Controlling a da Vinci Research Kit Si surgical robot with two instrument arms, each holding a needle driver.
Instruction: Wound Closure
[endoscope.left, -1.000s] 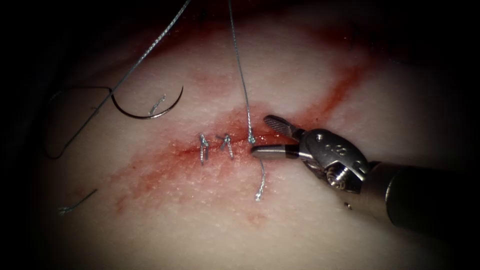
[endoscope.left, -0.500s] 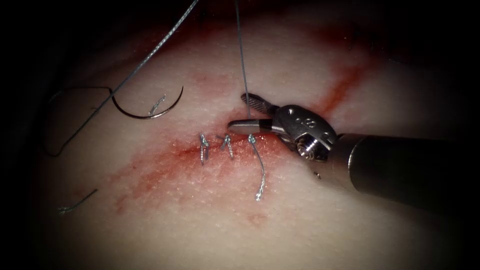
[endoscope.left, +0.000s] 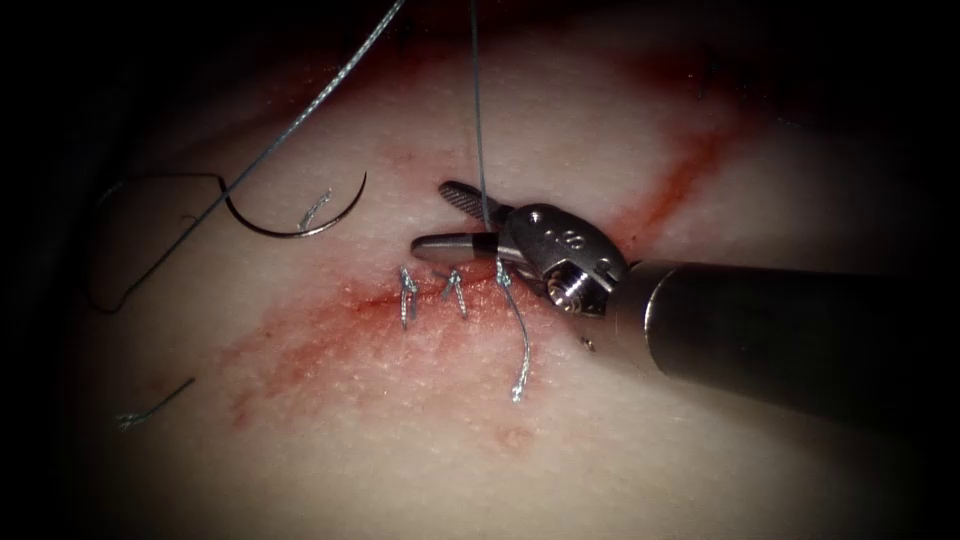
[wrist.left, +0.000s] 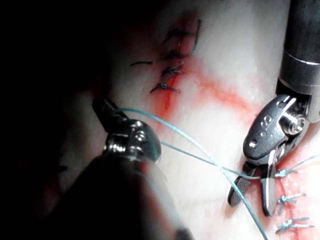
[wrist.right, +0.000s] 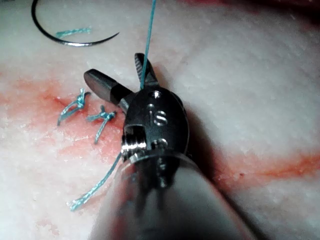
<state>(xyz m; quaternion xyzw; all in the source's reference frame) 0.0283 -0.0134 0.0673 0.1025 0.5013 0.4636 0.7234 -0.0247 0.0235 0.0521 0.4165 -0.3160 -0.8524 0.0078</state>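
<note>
Straddling upright thread (endoscope.left: 478, 120), right gripper (endoscope.left: 432, 217) wide; needle (endoscope.left: 290, 222) lying loose, tips up.

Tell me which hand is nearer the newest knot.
Right. The right hand straddles the taut thread just above the knot; the left hand holds thread farther off.

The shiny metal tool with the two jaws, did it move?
Yes. The right arm's shiny metal tool has slid left, jaws open around the upright thread, nearer the curved needle lying loose on the tissue.
</note>
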